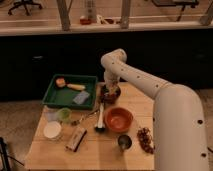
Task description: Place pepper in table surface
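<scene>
Hand (108,91) of white robot arm (145,82) — closed — just above one dark bowl (116,94), contents hard to make out; one green plastic tray (55,97), one orange bowl (119,119) — pale plank desk (100,152).

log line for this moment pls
gripper: shut, above table surface far edge | beside: green tray, behind orange bowl | pepper: not visible, hold unconfirmed

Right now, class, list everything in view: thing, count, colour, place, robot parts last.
Pale-brown wooden plank tabletop: one, pale brown, centre.
Green plastic tray: one, green, far left corner.
Pale-green cup: one, pale green, before the tray.
Round white dish: one, white, left edge.
Round orange-red bowl: one, orange-red, middle.
Small dark cup: one, dark, front.
Dark-red grape cluster: one, dark red, right front.
Robot arm: one, white, right side.
Gripper: one, white, shut, beside the tray's right end.
</scene>
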Tool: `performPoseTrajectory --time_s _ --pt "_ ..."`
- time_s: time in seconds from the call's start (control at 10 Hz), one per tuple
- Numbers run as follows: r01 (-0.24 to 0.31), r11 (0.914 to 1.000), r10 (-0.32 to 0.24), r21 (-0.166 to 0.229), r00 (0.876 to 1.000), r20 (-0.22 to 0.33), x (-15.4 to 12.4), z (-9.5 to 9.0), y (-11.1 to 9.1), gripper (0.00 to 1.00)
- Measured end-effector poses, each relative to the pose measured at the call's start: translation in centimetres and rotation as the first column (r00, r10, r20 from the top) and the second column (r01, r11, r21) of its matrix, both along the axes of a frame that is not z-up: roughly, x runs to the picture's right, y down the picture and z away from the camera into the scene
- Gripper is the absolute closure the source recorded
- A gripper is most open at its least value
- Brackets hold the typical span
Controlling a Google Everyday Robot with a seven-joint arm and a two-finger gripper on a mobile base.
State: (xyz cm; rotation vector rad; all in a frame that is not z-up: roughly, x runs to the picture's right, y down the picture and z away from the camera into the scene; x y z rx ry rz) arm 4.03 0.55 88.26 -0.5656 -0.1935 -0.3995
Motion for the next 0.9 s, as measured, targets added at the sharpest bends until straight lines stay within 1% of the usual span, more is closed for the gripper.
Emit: performPoseTrajectory --time_s 0.1,0.5,0.9 --pt "0.012 0.9998 -0.012 0.013 1.000 0.010 -0.2 -0.9 -0.8 1.00" --pt "0.057 0.9979 -0.058 0.031 0.997 0.053 -0.5 -3.0 -1.8 1.00" --pt "0.106 0.9942 -0.107 0.022 0.991 0.078 -0.5 -4.6 -2.0 1.00"
